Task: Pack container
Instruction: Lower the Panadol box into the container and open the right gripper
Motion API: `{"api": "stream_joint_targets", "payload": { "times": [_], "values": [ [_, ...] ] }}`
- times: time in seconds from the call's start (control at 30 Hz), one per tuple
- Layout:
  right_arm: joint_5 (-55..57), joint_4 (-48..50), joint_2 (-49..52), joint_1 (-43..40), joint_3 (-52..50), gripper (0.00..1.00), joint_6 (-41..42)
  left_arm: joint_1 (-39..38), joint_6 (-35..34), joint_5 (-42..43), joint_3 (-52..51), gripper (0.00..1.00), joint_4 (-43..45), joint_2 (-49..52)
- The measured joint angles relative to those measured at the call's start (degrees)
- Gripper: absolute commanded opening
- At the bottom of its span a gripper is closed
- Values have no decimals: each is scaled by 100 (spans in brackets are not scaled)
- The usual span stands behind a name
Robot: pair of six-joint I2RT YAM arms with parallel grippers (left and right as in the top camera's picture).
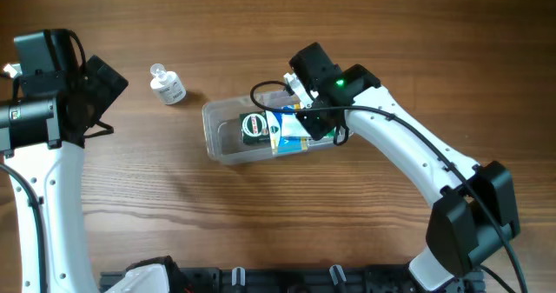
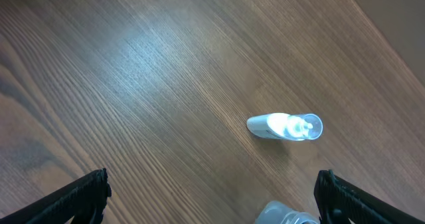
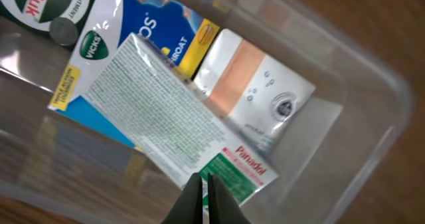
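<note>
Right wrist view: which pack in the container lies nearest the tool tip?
The Panadol pack, green-edged with fine print; the Vicks packet and white box lie farther off.

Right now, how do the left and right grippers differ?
The left gripper is wide open; the right gripper is shut. The left hangs over bare table near the small bottle; the right sits over the packets inside the container. Both point downward.
</note>
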Motion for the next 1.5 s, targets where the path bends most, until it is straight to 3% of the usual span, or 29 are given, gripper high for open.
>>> {"api": "stream_joint_targets", "payload": {
  "times": [0.2, 0.57, 0.83, 1.3, 1.5],
  "values": [
    [-481, -151, 0, 0, -2, 4, 629, 0, 0, 0, 0, 100, 0, 0],
    [-293, 568, 0, 0, -546, 4, 1268, 0, 0, 0, 0, 100, 0, 0],
    [-179, 1279, 2, 0, -922, 5, 1368, 0, 0, 0, 0, 100, 2, 0],
    [-177, 1394, 11, 0, -955, 4, 1401, 0, 0, 0, 0, 100, 0, 0],
    [-179, 883, -50, -20, -470, 4, 1362, 0, 0, 0, 0, 100, -2, 0]
  ]
}}
